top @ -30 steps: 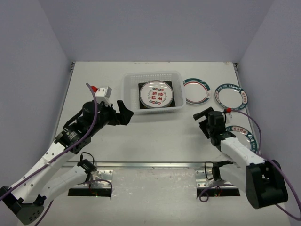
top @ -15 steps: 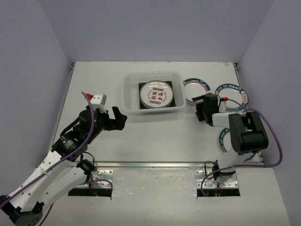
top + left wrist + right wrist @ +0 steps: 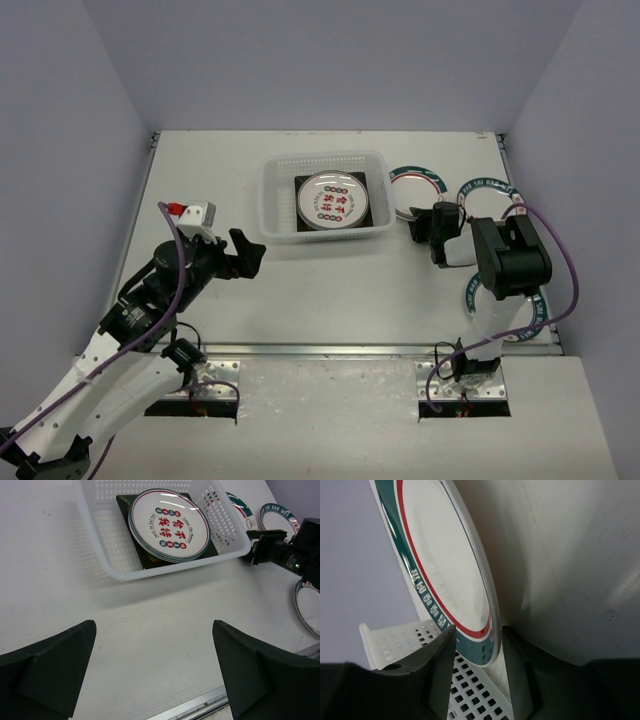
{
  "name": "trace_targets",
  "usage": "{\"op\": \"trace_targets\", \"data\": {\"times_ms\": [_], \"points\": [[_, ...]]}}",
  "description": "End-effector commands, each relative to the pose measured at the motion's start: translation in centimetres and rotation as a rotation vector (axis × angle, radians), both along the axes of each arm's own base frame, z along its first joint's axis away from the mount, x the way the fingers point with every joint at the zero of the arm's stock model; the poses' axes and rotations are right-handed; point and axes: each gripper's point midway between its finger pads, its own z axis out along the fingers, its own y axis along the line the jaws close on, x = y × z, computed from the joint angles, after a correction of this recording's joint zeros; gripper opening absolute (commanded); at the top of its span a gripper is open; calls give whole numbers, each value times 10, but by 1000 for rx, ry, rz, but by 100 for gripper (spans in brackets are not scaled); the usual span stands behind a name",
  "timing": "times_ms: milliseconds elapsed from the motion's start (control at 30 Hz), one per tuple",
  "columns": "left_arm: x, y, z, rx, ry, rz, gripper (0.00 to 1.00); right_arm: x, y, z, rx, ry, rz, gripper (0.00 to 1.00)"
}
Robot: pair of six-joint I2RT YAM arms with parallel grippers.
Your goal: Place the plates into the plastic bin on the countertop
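Observation:
The plastic bin (image 3: pixel 272 200) stands at the back middle of the countertop (image 3: pixel 330 290). It holds a round white plate with red print (image 3: pixel 332 199) lying on a dark square plate (image 3: pixel 303 181); both show in the left wrist view (image 3: pixel 170 525), (image 3: pixel 131 502). My right gripper (image 3: pixel 418 222) is turned sideways just right of the bin. Its fingers are closing on the rim of a teal-and-red-rimmed round plate (image 3: pixel 445 570), also in the top view (image 3: pixel 415 185). My left gripper (image 3: pixel 250 250) is open and empty above bare countertop, left of the bin (image 3: pixel 175 570).
Two more round rimmed plates lie on the right: one behind the right arm (image 3: pixel 487 190), one partly under it near the front (image 3: pixel 500 310). The metal front edge (image 3: pixel 330 350) runs along the near side. Grey walls enclose the back and sides.

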Motion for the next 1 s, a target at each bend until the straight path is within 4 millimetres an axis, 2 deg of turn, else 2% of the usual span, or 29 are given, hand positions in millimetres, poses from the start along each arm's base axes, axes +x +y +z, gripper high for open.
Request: {"op": "trace_targets", "data": {"times_ms": [0, 100, 133, 167, 233, 400, 500, 567, 600, 667, 833, 900, 967], "points": [[4, 1, 11, -21, -50, 14, 100, -36, -16, -61, -83, 241, -34, 38], [4, 1, 12, -23, -53, 14, 100, -34, -15, -60, -89, 232, -24, 18], [4, 1, 12, -22, -53, 14, 100, -33, -14, -57, -90, 222, -16, 7], [4, 1, 12, -22, -52, 15, 100, -29, -14, -50, -92, 196, -10, 1], [5, 2, 13, -23, -54, 17, 100, -20, -14, -28, -102, 131, -8, 0], [5, 1, 11, -19, -47, 15, 100, 1, -17, 47, -162, -45, 13, 0], [6, 1, 10, -18, -47, 17, 100, 18, -22, 111, -239, -176, 31, 0], [5, 2, 10, -18, -45, 20, 100, 26, -32, 151, -338, -219, 27, 0], [5, 2, 10, -18, -46, 22, 100, 25, -38, 158, -381, -200, 20, 0], [4, 3, 11, -22, -50, 25, 100, 22, -56, 190, -476, -207, -34, 0], [4, 3, 13, -28, -56, 26, 100, 2, -74, 230, -589, -231, -76, 0], [4, 3, 12, -25, -53, 27, 100, -1, -68, 243, -592, -270, -44, 0], [4, 3, 11, -25, -51, 25, 100, -2, -49, 256, -580, -329, 55, 0]]}}
